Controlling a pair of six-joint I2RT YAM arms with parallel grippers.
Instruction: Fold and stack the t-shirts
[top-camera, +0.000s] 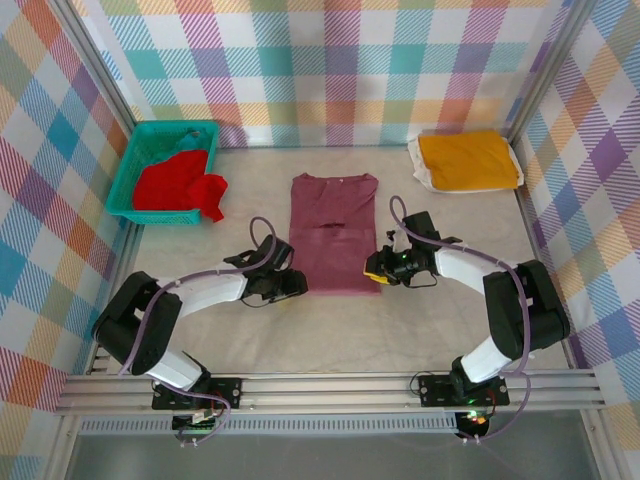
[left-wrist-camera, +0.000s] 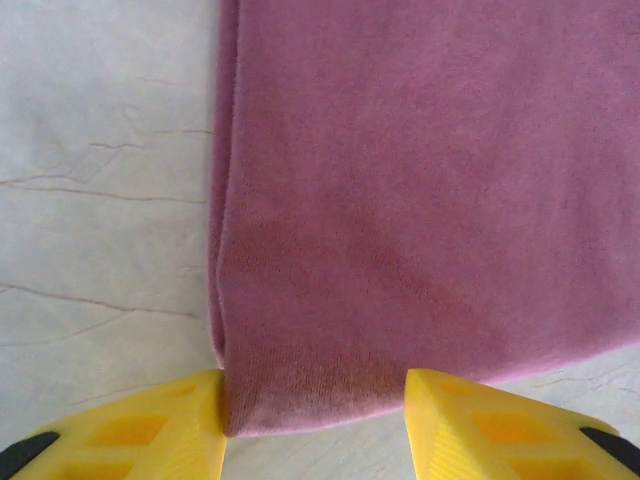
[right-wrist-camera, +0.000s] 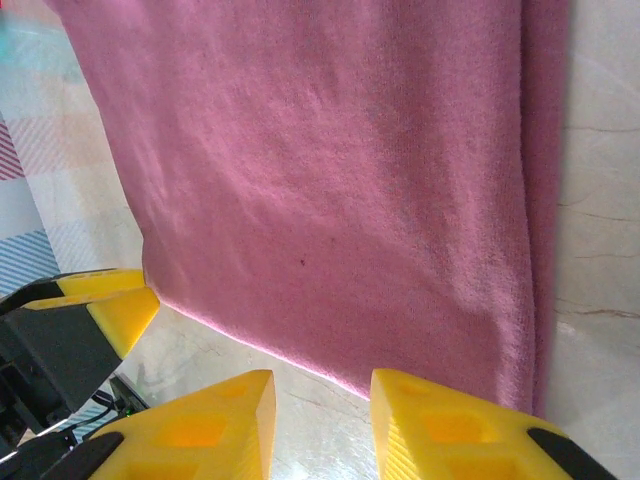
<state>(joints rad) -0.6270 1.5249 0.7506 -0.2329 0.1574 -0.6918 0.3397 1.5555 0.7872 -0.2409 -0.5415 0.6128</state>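
Maroon t-shirt (top-camera: 334, 232) flat, long axis near-to-far, collar far, left claw (top-camera: 299, 288) and right claw (top-camera: 373, 272) parted, empty.

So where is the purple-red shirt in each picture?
Top camera: the maroon t-shirt lies flat in the middle of the table, between the left hand and the right hand.
Left wrist: the shirt covers the upper right, its corner by the yellow fingers.
Right wrist: it spreads across the top, above the yellow fingers.
Shared landmark: its near hem, the edge nearest both hands.
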